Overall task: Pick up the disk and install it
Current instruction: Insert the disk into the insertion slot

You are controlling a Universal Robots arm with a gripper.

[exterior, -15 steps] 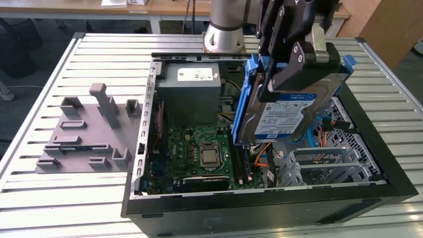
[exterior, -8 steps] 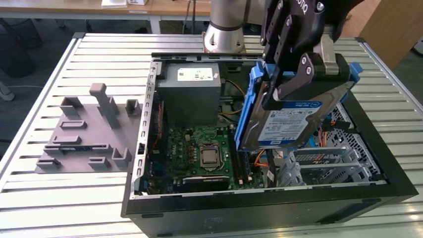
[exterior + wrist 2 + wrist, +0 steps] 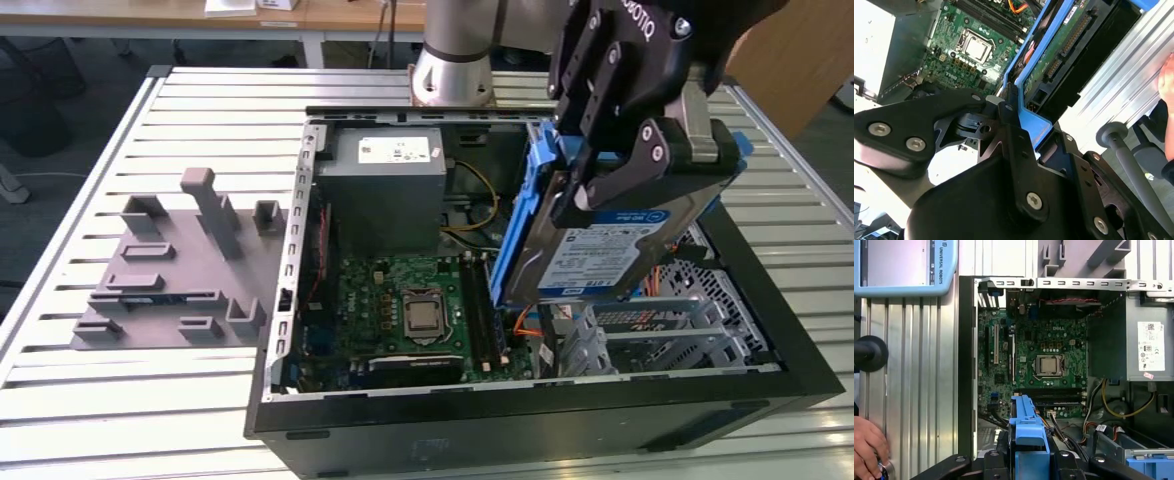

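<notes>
The gripper (image 3: 638, 150) is clamped on the upper end of the disk (image 3: 601, 250), which hangs tilted on edge over the drive-cage side of the open computer case (image 3: 534, 425). The fingers hide the disk's top, and I cannot tell whether its lower end has entered the cage. Its blue-and-white label and the white sticker on the power supply (image 3: 387, 190) inside the case carry print I cannot read, and a hand (image 3: 869, 445) beside the case is cut off.

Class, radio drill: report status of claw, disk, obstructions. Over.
Claw shut on disk. Disk on edge, over open case, not seated. Orange cable near drive cage below.
</notes>
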